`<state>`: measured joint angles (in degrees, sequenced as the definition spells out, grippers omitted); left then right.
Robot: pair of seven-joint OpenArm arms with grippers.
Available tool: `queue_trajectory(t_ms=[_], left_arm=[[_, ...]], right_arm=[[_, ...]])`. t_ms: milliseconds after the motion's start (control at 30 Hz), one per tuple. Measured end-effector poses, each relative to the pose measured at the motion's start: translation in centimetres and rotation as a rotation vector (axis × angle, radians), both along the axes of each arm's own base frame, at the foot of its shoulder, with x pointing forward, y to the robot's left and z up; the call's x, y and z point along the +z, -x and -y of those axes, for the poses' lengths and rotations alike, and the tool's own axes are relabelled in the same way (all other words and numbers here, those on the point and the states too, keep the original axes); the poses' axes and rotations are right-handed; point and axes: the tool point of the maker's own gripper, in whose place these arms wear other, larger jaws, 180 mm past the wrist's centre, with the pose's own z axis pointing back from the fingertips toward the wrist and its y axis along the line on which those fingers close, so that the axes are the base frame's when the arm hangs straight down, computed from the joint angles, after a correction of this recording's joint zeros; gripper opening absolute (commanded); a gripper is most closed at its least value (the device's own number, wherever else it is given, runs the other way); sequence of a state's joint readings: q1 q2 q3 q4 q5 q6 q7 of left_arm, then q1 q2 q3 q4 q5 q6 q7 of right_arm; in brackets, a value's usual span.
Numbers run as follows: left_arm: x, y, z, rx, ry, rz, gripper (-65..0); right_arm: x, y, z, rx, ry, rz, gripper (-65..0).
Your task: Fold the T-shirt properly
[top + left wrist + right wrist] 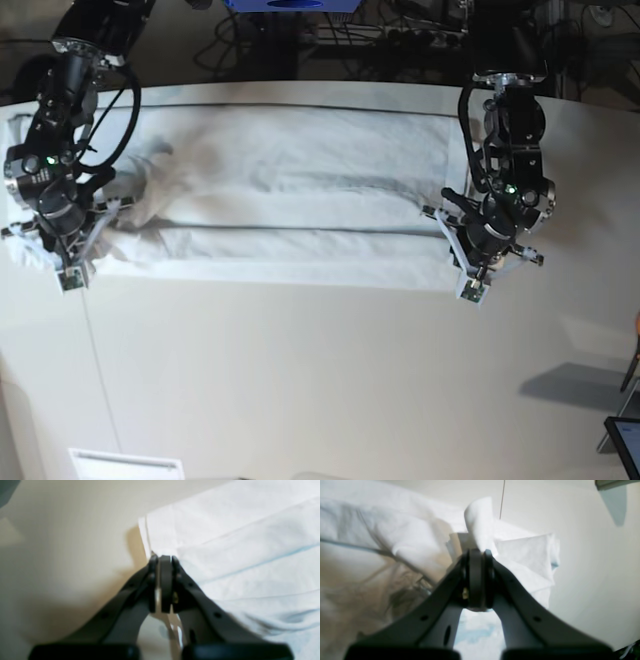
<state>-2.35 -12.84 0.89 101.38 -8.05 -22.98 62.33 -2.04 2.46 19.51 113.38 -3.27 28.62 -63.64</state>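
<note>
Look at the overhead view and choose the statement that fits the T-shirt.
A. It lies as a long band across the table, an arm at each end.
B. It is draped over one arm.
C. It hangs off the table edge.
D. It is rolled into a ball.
A: the T-shirt stretches flat across the table, with the left gripper and right gripper at its ends.

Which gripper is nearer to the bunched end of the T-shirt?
Right. The right gripper is shut on the bunched end of the T-shirt; the left gripper pinches the opposite, flat end.
</note>
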Motion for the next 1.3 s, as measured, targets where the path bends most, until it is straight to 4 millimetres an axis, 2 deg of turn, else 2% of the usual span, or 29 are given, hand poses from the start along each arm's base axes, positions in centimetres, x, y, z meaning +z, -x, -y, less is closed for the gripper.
queue_trajectory(t_ms=[133,267,500,567,700,800,1033,1167,1233,1300], left_arm=[[-0.7,0.7,-0.1,0.000,-0.004,-0.023,-65.0],[-0.8,1.0,-0.2,-0.001,-0.002,-0.028,-65.0],[-1.2,1.3,-0.1,-0.002,0.001,-0.039,-65.0],[-1.3,1.4,0.4,-0.022,-0.009,-0.045,-65.0],[-1.9,1.8,2.6,-0.088,0.000,-0.061,-65.0],[-1.9,2.6,3.0,-0.099,-0.005,-0.062,-65.0],[-0.4,2.7,2.6,-0.106,-0.032,-0.022,-65.0],[0.7,3.7,1.2,-0.092,-0.101,-0.046,-65.0],[2.2,3.4,1.8,-0.107,-0.098,-0.002,-65.0],[2.4,3.4,2.2,-0.113,-0.086,0.005,-65.0]], right_arm=[[-0.1,1.0,1.9,-0.081,-0.009,-0.006,-64.9],[-0.9,2.3,2.4,-0.056,0.016,-0.067,-64.9],[-2.0,4.5,3.8,-0.109,0.011,-0.112,-64.9],[-2.3,5.0,3.9,-0.115,0.012,-0.124,-64.9],[-2.3,4.9,3.9,-0.114,0.013,-0.122,-64.9],[-2.4,5.0,3.9,-0.113,0.012,-0.124,-64.9],[-2.9,4.3,3.7,-0.099,-0.008,-0.105,-64.9],[-4.7,3.8,2.4,-0.050,-0.026,-0.134,-64.9],[-5.0,3.6,1.9,-0.039,-0.040,-0.126,-64.9],[-5.0,3.7,1.9,-0.038,-0.041,-0.126,-64.9]])
